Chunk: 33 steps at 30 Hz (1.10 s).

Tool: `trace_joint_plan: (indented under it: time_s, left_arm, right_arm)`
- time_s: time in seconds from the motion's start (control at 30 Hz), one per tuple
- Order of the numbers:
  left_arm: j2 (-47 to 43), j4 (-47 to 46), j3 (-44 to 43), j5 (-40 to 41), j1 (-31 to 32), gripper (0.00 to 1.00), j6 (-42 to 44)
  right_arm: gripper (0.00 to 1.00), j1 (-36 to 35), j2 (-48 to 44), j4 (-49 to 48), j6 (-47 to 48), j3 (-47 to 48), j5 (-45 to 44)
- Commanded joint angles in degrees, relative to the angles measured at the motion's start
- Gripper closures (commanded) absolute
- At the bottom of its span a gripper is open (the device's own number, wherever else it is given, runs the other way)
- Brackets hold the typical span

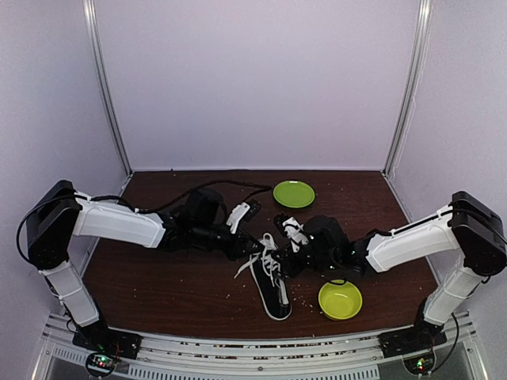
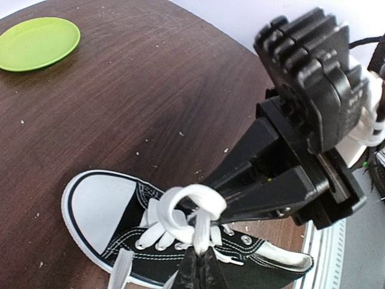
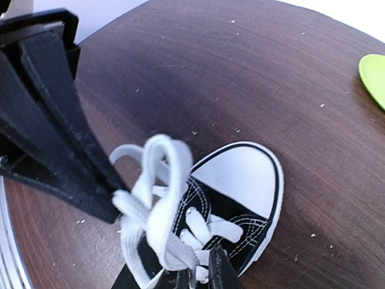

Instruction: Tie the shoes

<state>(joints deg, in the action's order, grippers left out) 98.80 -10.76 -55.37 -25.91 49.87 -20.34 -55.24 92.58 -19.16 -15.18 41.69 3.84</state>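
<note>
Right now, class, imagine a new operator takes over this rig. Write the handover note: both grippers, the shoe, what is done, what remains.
Grippers: left gripper shut on the laces; right gripper shut on them too, from the opposite side.
Things: sneaker lies between the arms, heel toward the bases, toe toward the green plate; green bowl beside the heel.
Done: lace loops are raised over the tongue and seem wrapped round each other.
Left: no tight bow yet; the loops probably need pulling through and snugging.

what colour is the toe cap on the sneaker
White: the toe cap shows best in the left wrist view.
</note>
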Motion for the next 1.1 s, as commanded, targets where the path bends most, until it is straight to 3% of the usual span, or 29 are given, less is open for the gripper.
trace_joint_plan:
  time_s: [0.0, 0.5, 0.7, 1.07]
  left_arm:
    - [-2.2, -4.4, 1.4, -3.3, -0.1, 1.0, -2.3]
    - [-1.8, -5.0, 3.7, -6.6, 0.9, 1.0, -3.9]
    - [-2.5, -4.7, 4.3, -6.5, 1.1, 1.0, -4.2]
    - [-10.2, -2.6, 7.4, 1.4, 0.5, 0.68, -4.9]
  right_arm:
    - [0.88, -1.2, 0.8, -6.3, 0.3, -0.7, -6.8]
    - [0.91, -6.3, 6.7, -16.3, -1.2, 0.7, -23.9]
    - [1.0, -6.6, 7.8, -19.8, -4.5, -0.3, -25.6]
    - [1.0, -7.1, 5.2, -22.9, -5.5, -4.0, -27.0]
